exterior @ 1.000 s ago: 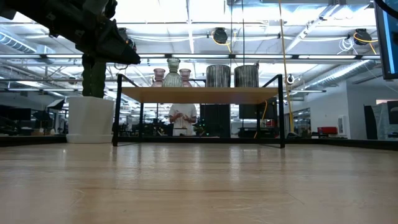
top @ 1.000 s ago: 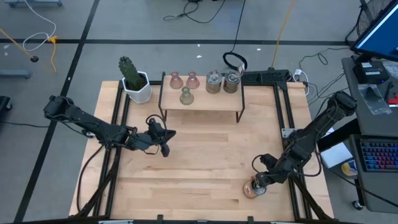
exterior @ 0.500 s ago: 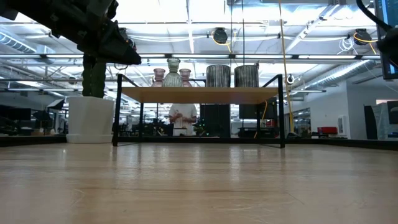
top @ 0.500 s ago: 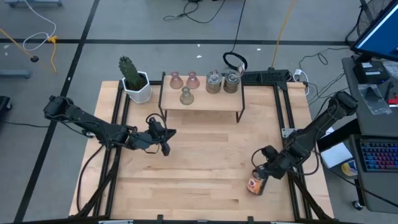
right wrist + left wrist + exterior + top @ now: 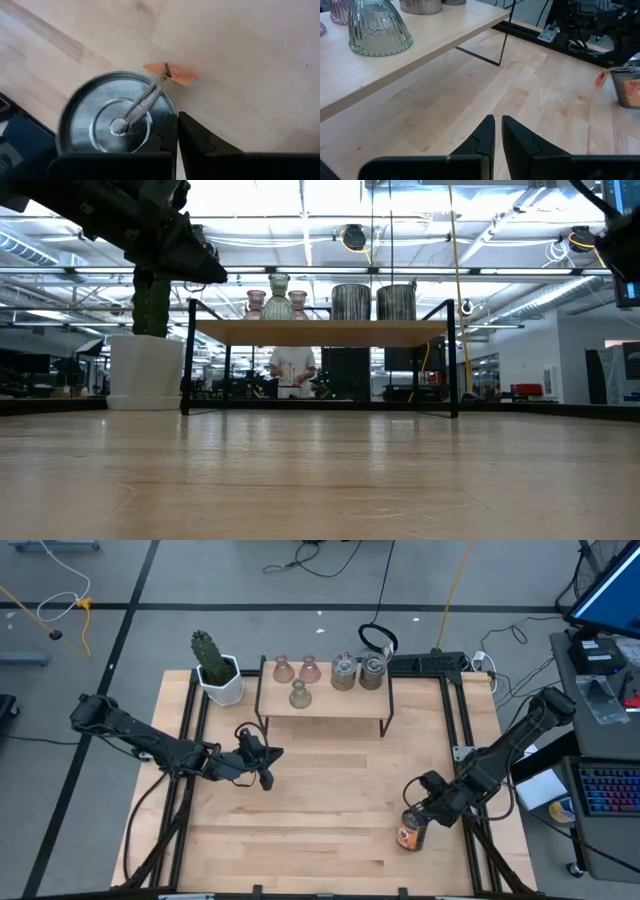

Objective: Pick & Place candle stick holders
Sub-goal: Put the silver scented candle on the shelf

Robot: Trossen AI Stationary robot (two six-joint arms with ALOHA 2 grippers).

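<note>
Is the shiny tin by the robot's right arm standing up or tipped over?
Standing up. The silver holder sits upright on the table; the right wrist view looks down onto its round top.

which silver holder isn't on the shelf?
The silver holder with the orange label, on the table's near right by the right tool. The other two silver holders stand together on the shelf.

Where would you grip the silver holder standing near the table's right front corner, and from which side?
The silver holder stands upright near the right gripper, its round rim facing up. I would probably come straight down and pinch one side of the rim wall, one finger inside, one outside, clear of the centre stud and the orange tag.
</note>
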